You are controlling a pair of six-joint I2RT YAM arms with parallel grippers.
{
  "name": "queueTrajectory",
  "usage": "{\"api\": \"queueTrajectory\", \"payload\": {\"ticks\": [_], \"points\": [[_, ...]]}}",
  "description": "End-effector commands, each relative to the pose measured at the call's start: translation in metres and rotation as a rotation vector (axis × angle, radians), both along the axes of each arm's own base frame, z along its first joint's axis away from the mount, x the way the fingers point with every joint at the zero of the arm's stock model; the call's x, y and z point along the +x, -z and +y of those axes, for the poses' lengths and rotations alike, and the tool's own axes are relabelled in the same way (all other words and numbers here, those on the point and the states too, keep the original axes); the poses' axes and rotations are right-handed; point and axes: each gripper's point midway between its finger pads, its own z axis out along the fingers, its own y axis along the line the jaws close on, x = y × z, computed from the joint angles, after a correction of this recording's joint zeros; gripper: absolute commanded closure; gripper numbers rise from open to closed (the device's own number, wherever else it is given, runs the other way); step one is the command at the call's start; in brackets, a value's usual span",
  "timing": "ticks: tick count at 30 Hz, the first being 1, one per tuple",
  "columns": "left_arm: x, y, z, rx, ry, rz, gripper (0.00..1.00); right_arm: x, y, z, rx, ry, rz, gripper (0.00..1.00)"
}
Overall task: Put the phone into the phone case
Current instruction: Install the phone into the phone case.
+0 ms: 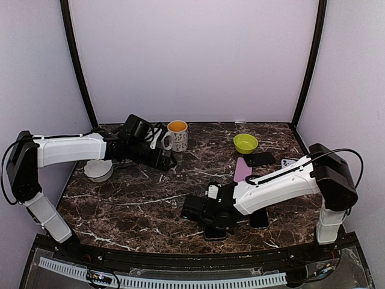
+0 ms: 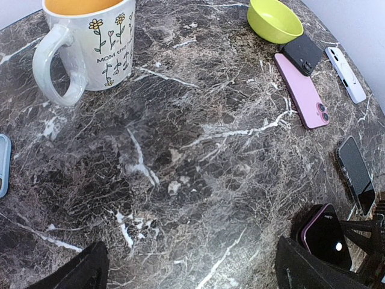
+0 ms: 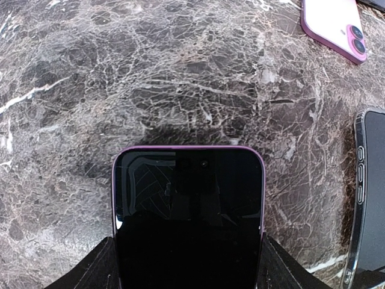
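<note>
right gripper (image 3: 189, 264) pinches phone (image 3: 187, 205) by edges, screen up -- guessing so it seats flat into case (image 3: 368, 205); left gripper (image 2: 192, 271) wide open, empty

Purple-edged phone (image 3: 187, 211) flat, screen up; another phone (image 3: 368, 198) just beside, apart.

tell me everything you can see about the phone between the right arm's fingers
The phone is a slim slab with rounded corners, a thin purple rim and a glossy black screen. The screen faces up, is dark, and has a pill-shaped cutout near its top edge. The phone sits level near the front edge of the marble table; whether it rests there or is just lifted cannot be told. The right end effector has its black fingers against both long sides.
</note>
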Motion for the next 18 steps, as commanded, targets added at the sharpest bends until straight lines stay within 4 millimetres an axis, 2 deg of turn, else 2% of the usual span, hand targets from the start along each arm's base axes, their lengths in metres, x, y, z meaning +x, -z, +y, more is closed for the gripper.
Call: {"api": "queueTrajectory", "payload": {"ticks": [1, 9, 13, 18], "points": [[0.0024, -0.0161, -0.0015, -0.021, 0.004, -0.02, 0.01, -0.0033, 0.0082, -0.0025, -0.022, 0.023, 0.015, 0.57], [0.0028, -0.0159, -0.0011, -0.017, 0.003, -0.022, 0.01, -0.0037, 0.0135, -0.001, -0.035, 0.016, 0.026, 0.35], [0.0028, -0.0176, -0.0008, -0.019, 0.001, -0.024, 0.01, -0.0032, 0.0137, -0.0022, -0.041, 0.018, 0.026, 0.19], [0.0026, -0.0216, -0.0001, -0.026, 0.001, -0.036, 0.01, -0.0026, 0.0133, -0.0028, -0.049, 0.02, 0.024, 0.14]]}}
